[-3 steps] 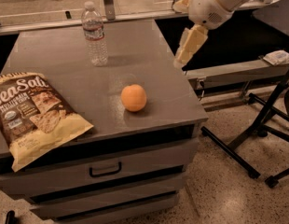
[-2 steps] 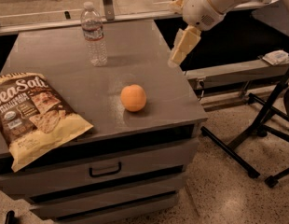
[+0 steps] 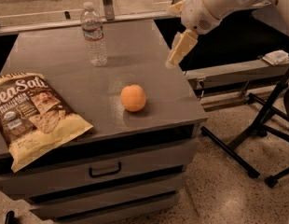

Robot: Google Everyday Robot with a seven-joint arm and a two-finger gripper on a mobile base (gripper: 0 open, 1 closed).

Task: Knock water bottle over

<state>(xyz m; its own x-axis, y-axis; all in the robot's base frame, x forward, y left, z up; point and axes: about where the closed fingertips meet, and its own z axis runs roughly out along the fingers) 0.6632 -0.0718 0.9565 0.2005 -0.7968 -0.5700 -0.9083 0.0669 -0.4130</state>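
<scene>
The water bottle (image 3: 94,34) is clear ribbed plastic with a white cap and a white-and-red label. It stands upright at the back of the grey cabinet top (image 3: 65,64), left of centre. My gripper (image 3: 173,60) hangs from the white arm over the cabinet's right edge, pointing down and left. Its cream fingers are open and hold nothing. It is well to the right of the bottle, apart from it, at about the bottle's height.
An orange (image 3: 133,97) lies near the front middle of the top. A Sea Salt chip bag (image 3: 35,115) lies at the front left, overhanging the edge. A black stand's legs (image 3: 247,139) and a shelf with a white cloth (image 3: 278,57) are at the right.
My gripper has moved left and slightly down, from beyond the cabinet's right edge to over it. The bottle, the orange and the bag have not moved.
</scene>
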